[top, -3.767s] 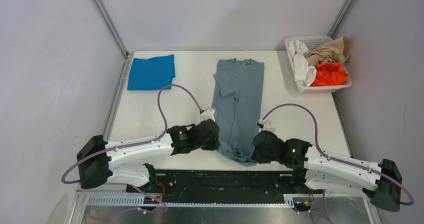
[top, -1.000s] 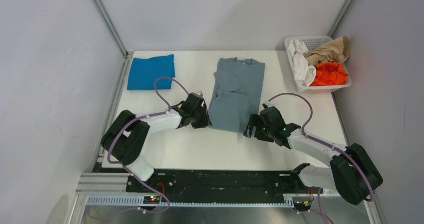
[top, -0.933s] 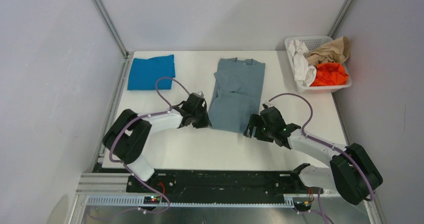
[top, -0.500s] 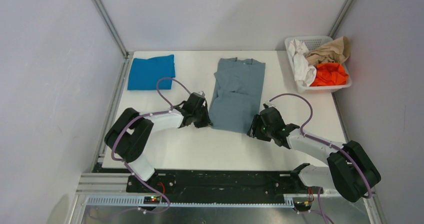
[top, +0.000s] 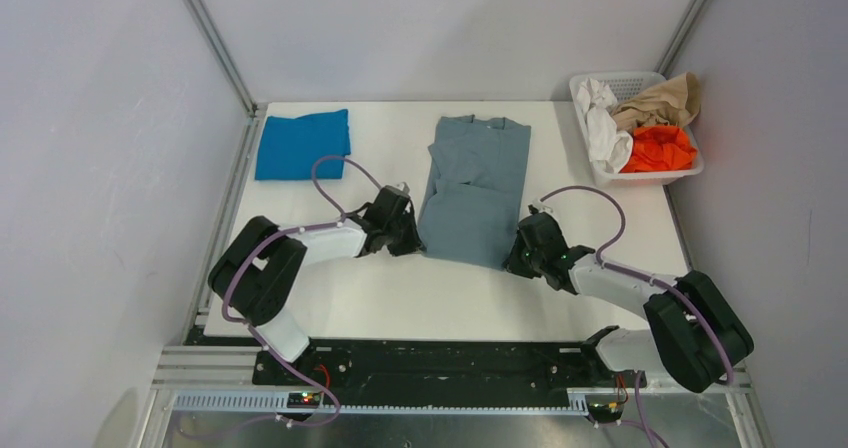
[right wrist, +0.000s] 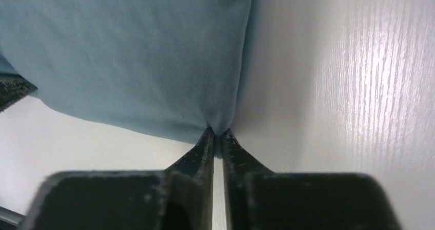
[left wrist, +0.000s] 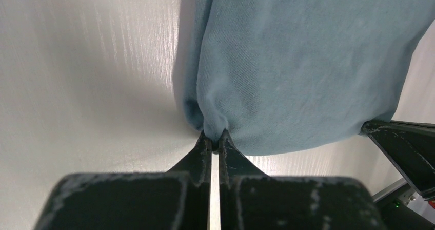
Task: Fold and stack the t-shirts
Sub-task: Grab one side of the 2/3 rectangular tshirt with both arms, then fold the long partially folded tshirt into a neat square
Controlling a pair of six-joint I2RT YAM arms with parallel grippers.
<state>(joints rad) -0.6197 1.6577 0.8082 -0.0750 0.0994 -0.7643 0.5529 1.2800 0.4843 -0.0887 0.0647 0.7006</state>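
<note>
The dusty grey-blue t-shirt [top: 478, 188] lies in a long folded strip at the table's middle, neck end at the back. My left gripper [top: 414, 246] is shut on its near left corner [left wrist: 215, 125]. My right gripper [top: 512, 260] is shut on its near right corner [right wrist: 218, 122]. Both corners are pinched at the fingertips, low over the table. The brighter blue t-shirt [top: 301, 144] lies folded at the back left, apart from both grippers.
A white basket [top: 640, 175] at the back right holds white, tan and orange cloths. The table's left rail [top: 232, 203] runs beside the left arm. Purple cables loop over both arms.
Both grippers have carried the shirt's near end away from the front edge toward the back, shortening the strip. In the last half second the right gripper edged a little right and back.
</note>
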